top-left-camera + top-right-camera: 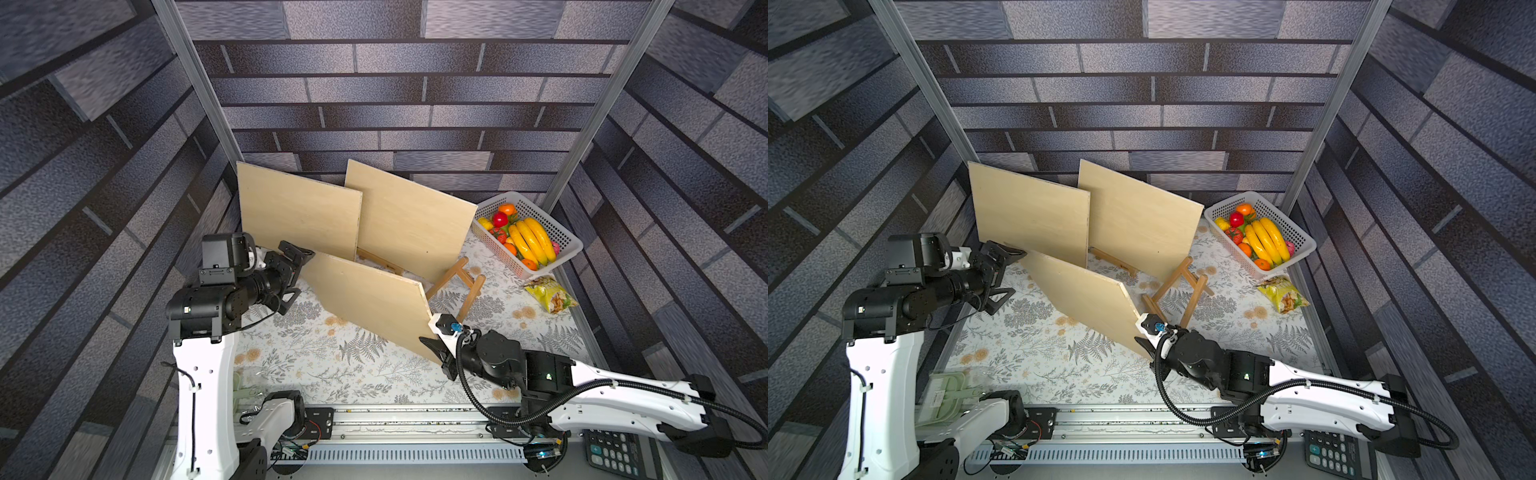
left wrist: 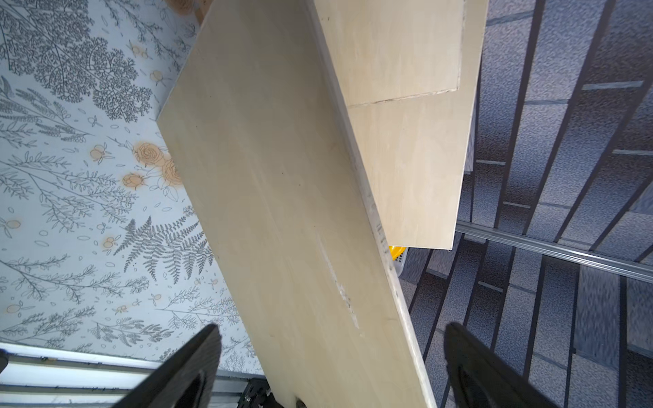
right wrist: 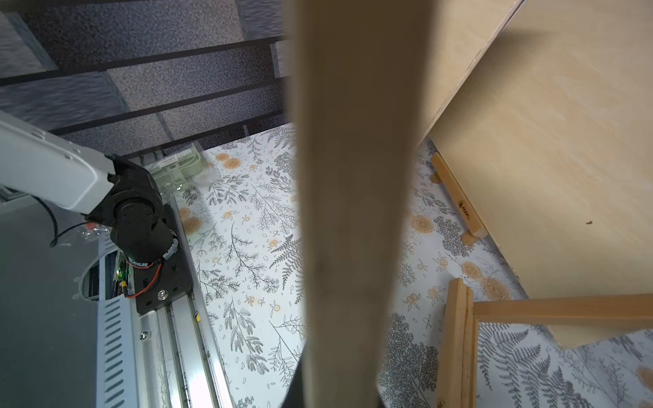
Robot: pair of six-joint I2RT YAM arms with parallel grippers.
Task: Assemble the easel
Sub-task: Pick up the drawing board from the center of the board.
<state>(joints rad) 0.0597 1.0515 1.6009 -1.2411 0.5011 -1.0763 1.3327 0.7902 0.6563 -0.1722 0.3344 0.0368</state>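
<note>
- Along the near edge the table [image 1: 332, 374] lies bare in front of the lifted board [image 1: 365, 299], which looks like the best room for swinging it.
- The right gripper [image 1: 433, 337] is pinched onto the board's end nearer the right edge. Held at one end only, the board may pivot or slip.
- The left gripper [image 1: 298, 272] is spread wide astride the other end.
- The easel [image 1: 457, 282] stands just behind, and a careless swing could topple it.
- Two leaning boards [image 1: 299, 212] crowd the far edge, and a basket [image 1: 569, 249] fills the far right corner.

No text reads clearly — the stamp [image 3: 465, 211] on the wooden strip [image 3: 456, 192] and the calculator [image 1: 1339, 455] keys are blurred.
</note>
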